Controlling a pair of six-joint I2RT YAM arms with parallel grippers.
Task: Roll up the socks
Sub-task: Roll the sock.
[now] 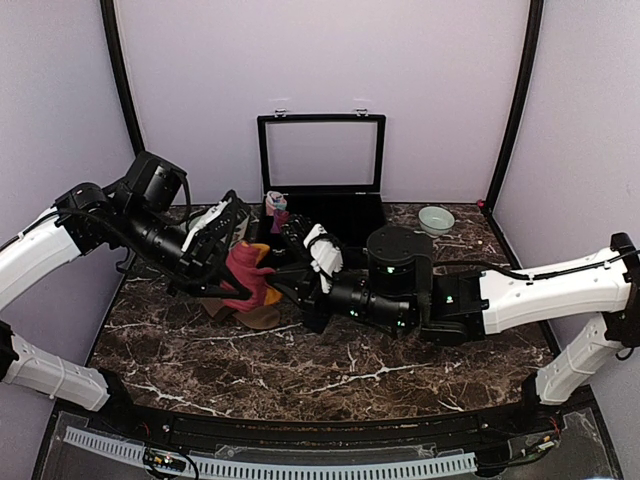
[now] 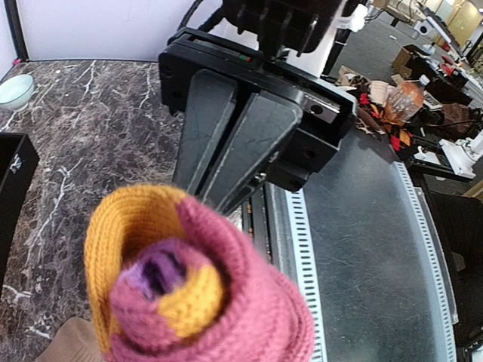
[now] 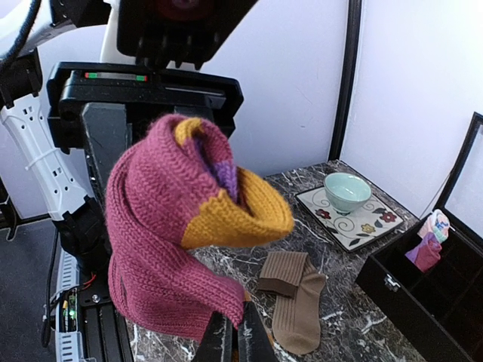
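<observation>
The left gripper [image 1: 235, 248] is clamped narrow on the red sock [image 3: 158, 226] and holds it up off the table [image 1: 330, 370]. The orange and purple end curls into a loose roll there, probably so the other arm can work on it. Just beneath, the tan pair [image 3: 294, 298] lies flat and unrolled. The right gripper [image 3: 232, 339], its 2 fingers pressed together, sits at the sock's lower edge; I cannot tell whether it pinches fabric. The table is dark marble with white veins. Farther right stand a black box [image 3: 407, 294], lid up, and a pale bowl [image 3: 347, 190] on the bare marble. Lilac walls [image 1: 320, 60] close the space.
</observation>
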